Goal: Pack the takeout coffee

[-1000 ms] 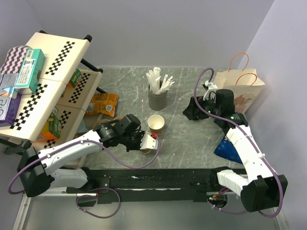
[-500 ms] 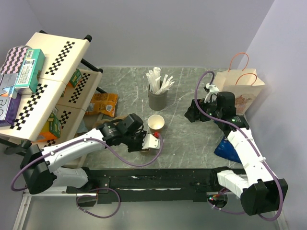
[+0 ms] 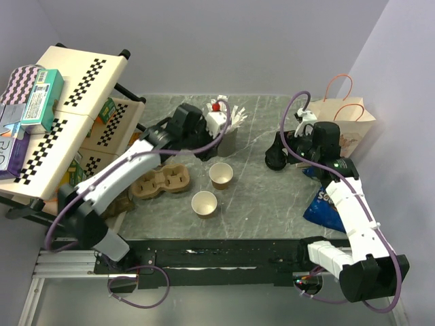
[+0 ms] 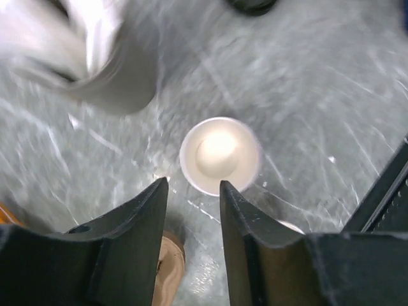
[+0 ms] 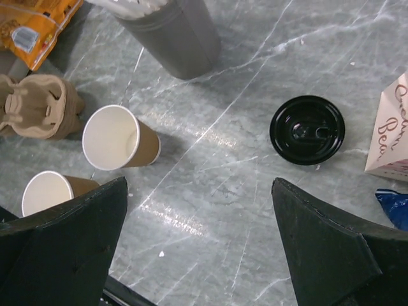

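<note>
Lifting clear, the left gripper [image 3: 216, 121] is now hovering in front of the grey cup [image 3: 223, 142], fingers spread, gripping nothing. White sticks [image 3: 236, 115] are filling it. In front of it, one cup [image 3: 221, 175] near and another cup [image 3: 204, 204] farther are standing empty, two in all; one empty carrier [image 3: 162, 182] front-left. Right of it, one lid [image 5: 306, 129] is lying below the right gripper [image 5: 197, 185], spread wide.

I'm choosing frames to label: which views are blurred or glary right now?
Left wrist view: motion-smeared, worst on the grey cup of white sticks; the open brown paper cup looks soft, its white inside washed out. Right wrist view: sharp, the black round plastic lid crisp, mild glare on the grey marble table. Top external view: sharp, evenly lit.
</note>
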You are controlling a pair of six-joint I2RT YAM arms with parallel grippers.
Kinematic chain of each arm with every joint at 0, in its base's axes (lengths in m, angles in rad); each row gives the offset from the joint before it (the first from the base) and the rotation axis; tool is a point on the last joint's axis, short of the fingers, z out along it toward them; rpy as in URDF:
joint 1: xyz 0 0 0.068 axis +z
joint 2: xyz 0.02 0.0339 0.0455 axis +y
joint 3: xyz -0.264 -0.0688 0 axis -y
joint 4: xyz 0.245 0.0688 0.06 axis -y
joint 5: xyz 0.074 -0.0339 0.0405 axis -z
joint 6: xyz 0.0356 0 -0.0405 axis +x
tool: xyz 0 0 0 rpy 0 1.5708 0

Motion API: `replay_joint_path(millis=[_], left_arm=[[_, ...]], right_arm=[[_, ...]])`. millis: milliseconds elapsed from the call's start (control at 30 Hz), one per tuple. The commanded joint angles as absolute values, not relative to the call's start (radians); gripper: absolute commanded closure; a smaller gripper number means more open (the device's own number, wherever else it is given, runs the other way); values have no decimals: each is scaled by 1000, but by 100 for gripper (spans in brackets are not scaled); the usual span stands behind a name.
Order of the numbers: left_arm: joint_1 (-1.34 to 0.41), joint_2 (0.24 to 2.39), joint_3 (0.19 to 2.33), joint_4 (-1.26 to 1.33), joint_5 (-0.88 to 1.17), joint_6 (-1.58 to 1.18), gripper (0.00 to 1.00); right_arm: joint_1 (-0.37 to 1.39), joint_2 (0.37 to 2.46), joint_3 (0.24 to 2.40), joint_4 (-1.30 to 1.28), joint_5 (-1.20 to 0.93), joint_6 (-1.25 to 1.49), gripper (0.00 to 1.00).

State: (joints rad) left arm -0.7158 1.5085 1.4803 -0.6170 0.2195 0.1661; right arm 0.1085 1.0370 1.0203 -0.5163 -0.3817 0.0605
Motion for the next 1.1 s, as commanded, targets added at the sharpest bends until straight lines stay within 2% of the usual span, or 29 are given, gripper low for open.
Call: replay_joint_path(millis=[0, 300, 567, 1067], left_arm=[[-658, 1627, 1577, -695, 227, 6, 58], [-652, 1730, 1540, -666, 261, -97, 59], [-652, 1784, 1523, -634, 262, -95, 65], [-652, 1847, 1508, -634, 250, -84, 67]], right_arm=[[86, 1032, 1058, -500, -362, 55, 0], [46, 996, 1016, -508, -367, 60, 0], [26, 983, 997, -503, -385, 78, 0], [5, 979, 971, -494, -399, 94, 0]])
